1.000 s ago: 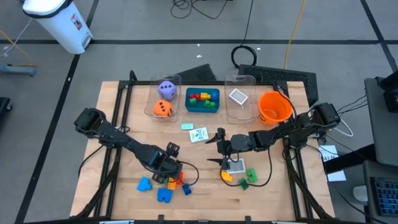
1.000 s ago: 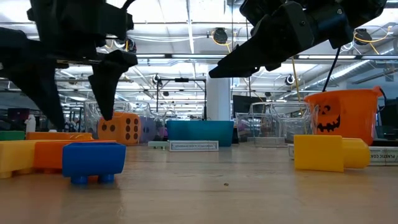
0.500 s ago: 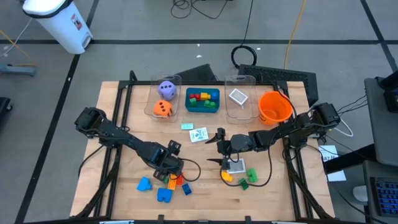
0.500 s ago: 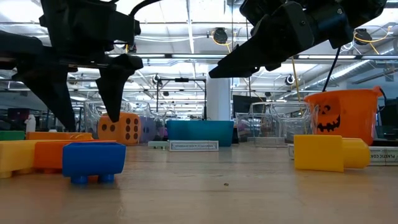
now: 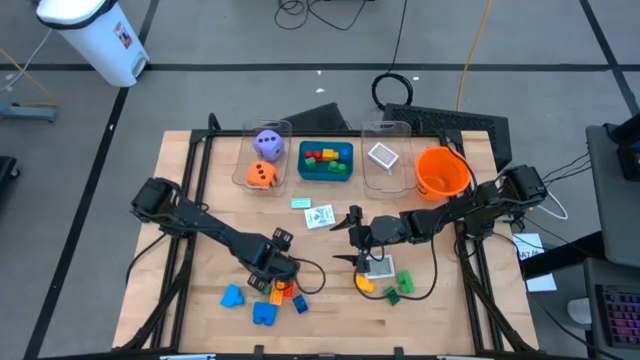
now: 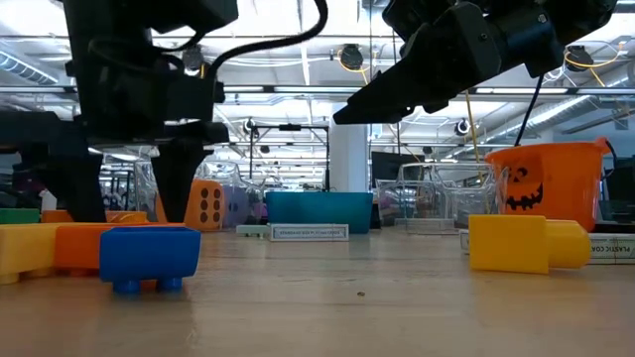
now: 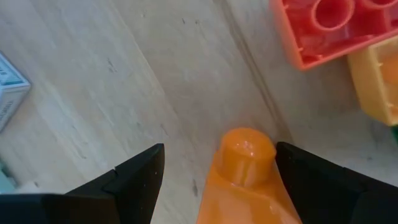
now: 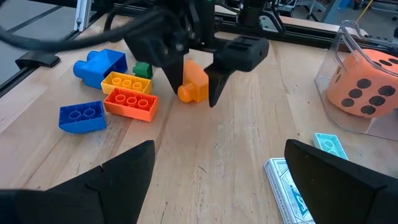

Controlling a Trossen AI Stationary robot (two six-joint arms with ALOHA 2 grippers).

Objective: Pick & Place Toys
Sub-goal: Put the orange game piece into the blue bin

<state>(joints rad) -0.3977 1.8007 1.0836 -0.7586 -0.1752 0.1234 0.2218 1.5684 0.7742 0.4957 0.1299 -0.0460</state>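
Observation:
My left gripper (image 5: 277,276) points down, open, at the near left of the table. Its fingers stand on either side of an orange brick (image 7: 247,169), also seen in the right wrist view (image 8: 195,81); no touch shows. Beside it lie blue bricks (image 5: 232,295) (image 8: 81,117), a yellow brick (image 8: 126,82), an orange-red brick (image 8: 130,103) and a green one (image 8: 142,70). My right gripper (image 5: 350,240) hangs open above the table's middle, over a white card (image 5: 379,266) with yellow (image 5: 366,283) and green (image 5: 400,285) bricks by it.
Along the far edge stand a clear bin (image 5: 284,128) with a purple die (image 5: 267,143) and an orange die (image 5: 262,175), a teal tray (image 5: 325,175) of bricks, a second clear bin (image 5: 404,128) with a card, and an orange bowl (image 5: 441,172). A card box and a small teal brick lie mid-table.
My left gripper has come down toward the table and a little toward its right edge, so its open fingers now straddle the orange brick. The right arm has kept still.

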